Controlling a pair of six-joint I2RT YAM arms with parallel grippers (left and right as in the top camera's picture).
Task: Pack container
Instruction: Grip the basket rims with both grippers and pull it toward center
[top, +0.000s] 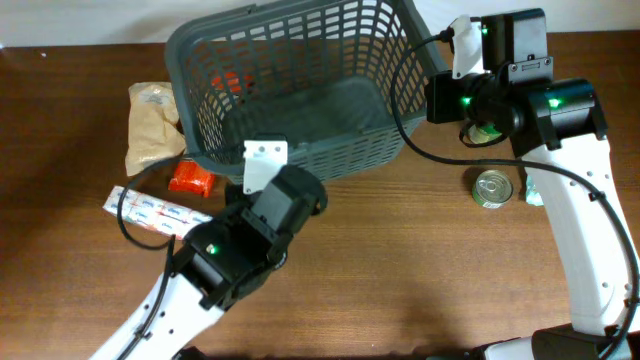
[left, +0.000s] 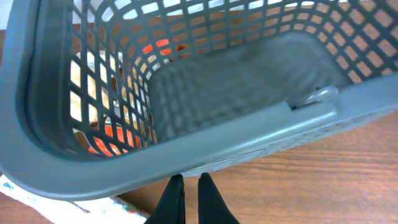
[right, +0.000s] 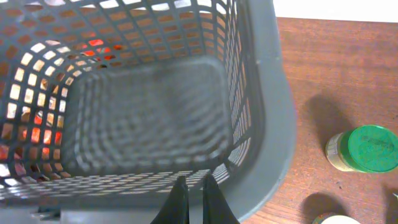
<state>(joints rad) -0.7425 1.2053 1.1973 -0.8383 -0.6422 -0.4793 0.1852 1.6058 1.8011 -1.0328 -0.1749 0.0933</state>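
Barely started: seemingly nothing inside the basket (top: 330, 150), held up above the table between the two arms. Hovering at its near rim with left gripper (left: 188, 180) pressed together, gripping it. Likewise at its right rim with right gripper (right: 194, 183), fingers closed on it. Waiting outside: pouch (top: 152, 125), red packet (top: 190, 178) and strip (top: 150, 210) left of it, can (top: 493, 188) and jar (right: 367, 148) right of it. Next, probably: lower the basket to the table, open both grippers, drop to the item nearest the basket, pinch, lift over the rim.

The dark grey slotted container (top: 300, 95) is held empty above the table's far middle.
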